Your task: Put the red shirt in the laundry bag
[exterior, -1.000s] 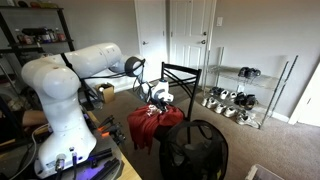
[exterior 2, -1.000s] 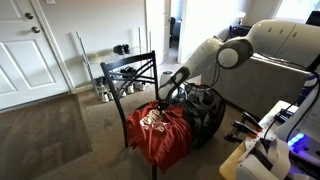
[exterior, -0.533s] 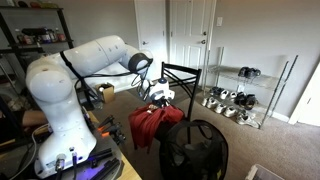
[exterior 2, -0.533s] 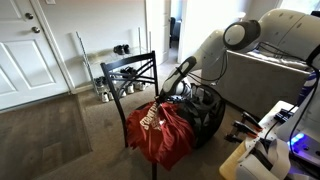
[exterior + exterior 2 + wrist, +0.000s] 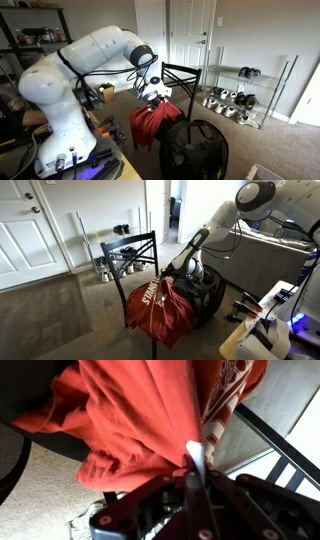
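You have the red shirt [image 5: 152, 122] caught in the pincer [image 5: 156, 92]. The wrist view shows the fingertips [image 5: 197, 457] clenched on a fold of red cloth, and in both exterior views the shirt hangs in a loose bunch below the pincer, right at the black metal chair [image 5: 128, 252]. Whether its lowest folds rest on the chair seat I cannot tell. I read this as the carry step: the shirt is gripped and raised but not yet in the bag. The laundry bag [image 5: 195, 150], a dark mesh hamper whose mouth seems to face up, stands on the floor just beside the chair and near the hanging cloth. Your next move calls for enough height that the trailing cloth clears both the chair frame and the bag's rim, then a short swing over the mouth, a descent, and only then a release. Watch that the slack does not snag the chair or drape over the rim; the soft bag wall will likely give if nudged. The floor is beige carpet [image 5: 60, 320], with a white panelled door [image 5: 25, 230] and a wire shoe rack [image 5: 240, 95] against the wall, well apart from the bag.
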`<action>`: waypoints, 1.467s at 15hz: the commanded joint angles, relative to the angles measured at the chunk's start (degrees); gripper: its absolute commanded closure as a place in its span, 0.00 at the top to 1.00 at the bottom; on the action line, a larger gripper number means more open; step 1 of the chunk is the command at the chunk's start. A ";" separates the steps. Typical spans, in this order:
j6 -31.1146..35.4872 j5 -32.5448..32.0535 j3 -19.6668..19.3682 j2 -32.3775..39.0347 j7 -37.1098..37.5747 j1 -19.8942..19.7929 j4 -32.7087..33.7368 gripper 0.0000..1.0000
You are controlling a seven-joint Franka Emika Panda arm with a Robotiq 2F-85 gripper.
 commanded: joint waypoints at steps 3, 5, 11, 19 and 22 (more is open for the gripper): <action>-1.16 1.77 -4.16 -11.50 8.28 1.33 -0.09 0.01; -1.46 3.25 -6.29 -14.87 10.19 2.52 0.70 0.01; -2.29 -0.49 -4.30 -24.14 10.18 -1.53 -12.26 0.01; -4.64 1.92 -8.41 -37.28 11.56 2.83 -33.85 0.01; -1.64 3.72 -10.04 -40.37 14.16 4.74 -37.44 0.01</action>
